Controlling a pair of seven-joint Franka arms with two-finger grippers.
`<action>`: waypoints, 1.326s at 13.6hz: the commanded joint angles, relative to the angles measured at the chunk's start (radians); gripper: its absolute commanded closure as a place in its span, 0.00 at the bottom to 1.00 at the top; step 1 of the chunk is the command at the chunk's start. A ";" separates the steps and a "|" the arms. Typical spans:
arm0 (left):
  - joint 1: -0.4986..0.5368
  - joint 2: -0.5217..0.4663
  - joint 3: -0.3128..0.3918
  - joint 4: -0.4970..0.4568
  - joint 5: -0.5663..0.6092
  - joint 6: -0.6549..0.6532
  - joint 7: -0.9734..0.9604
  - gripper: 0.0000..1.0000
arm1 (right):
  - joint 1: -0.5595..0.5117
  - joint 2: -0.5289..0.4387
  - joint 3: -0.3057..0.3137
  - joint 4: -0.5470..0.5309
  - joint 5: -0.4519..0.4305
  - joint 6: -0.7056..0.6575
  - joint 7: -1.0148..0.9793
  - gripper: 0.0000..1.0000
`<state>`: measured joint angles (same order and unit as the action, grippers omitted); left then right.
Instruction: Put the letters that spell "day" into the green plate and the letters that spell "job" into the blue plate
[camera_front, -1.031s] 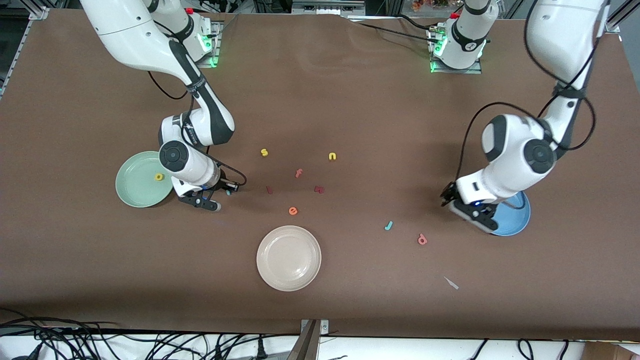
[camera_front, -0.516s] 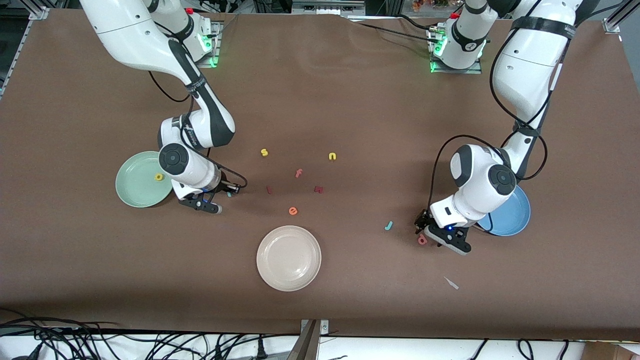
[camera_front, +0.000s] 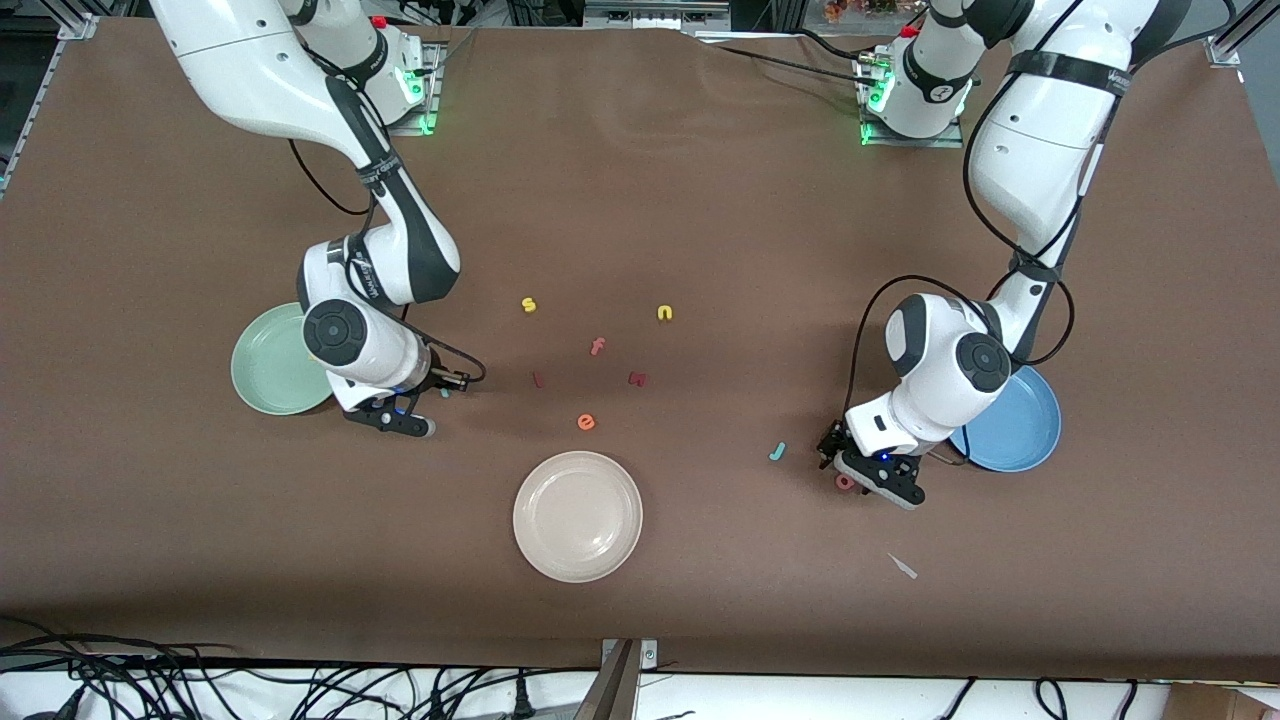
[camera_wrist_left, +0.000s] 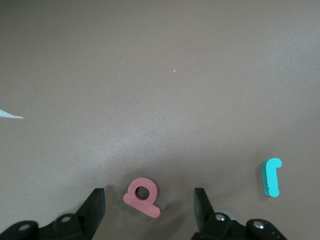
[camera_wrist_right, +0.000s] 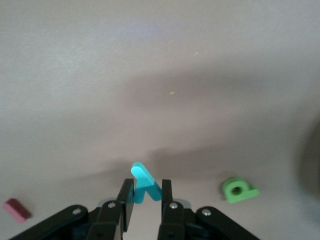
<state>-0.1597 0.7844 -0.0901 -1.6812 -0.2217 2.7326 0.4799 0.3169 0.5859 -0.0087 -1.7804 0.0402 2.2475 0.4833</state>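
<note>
My left gripper (camera_front: 832, 452) is low over the salmon-pink b (camera_front: 845, 482), beside the blue plate (camera_front: 1022, 438). In the left wrist view the b (camera_wrist_left: 142, 196) lies flat on the table between the open fingers of the left gripper (camera_wrist_left: 148, 196), touching neither. The teal j (camera_front: 777, 451) (camera_wrist_left: 270, 177) lies close by. My right gripper (camera_front: 440, 388) (camera_wrist_right: 146, 189) is shut on the teal y (camera_wrist_right: 145, 185), next to the green plate (camera_front: 268, 378). A green d (camera_wrist_right: 239, 190) lies on the table near it. The right arm covers part of the green plate.
A cream-white plate (camera_front: 577, 516) sits nearest the front camera. Mid-table lie a yellow s (camera_front: 529, 305), a yellow n (camera_front: 665, 313), a pink f (camera_front: 597, 347), an orange e (camera_front: 586, 422) and two dark red pieces (camera_front: 638, 378). A white scrap (camera_front: 903, 566) lies by the front edge.
The left arm swung from the blue plate's edge to the pink b, its gripper still open. The right gripper shifted slightly toward the green plate with the y; its arm now covers the yellow a.
</note>
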 joint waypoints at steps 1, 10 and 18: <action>-0.012 0.010 0.010 0.014 -0.038 0.007 0.029 0.38 | -0.001 -0.009 -0.042 0.032 -0.014 -0.072 -0.099 0.95; -0.012 0.016 0.010 0.015 -0.039 0.007 0.031 0.66 | 0.001 -0.110 -0.183 -0.065 -0.017 -0.151 -0.392 0.94; -0.001 -0.063 0.010 -0.035 -0.041 -0.049 0.019 0.77 | -0.001 -0.230 -0.309 -0.341 -0.014 0.082 -0.669 0.93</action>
<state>-0.1592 0.7765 -0.0893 -1.6796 -0.2218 2.7235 0.4790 0.3114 0.4175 -0.2978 -2.0055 0.0353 2.2342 -0.1232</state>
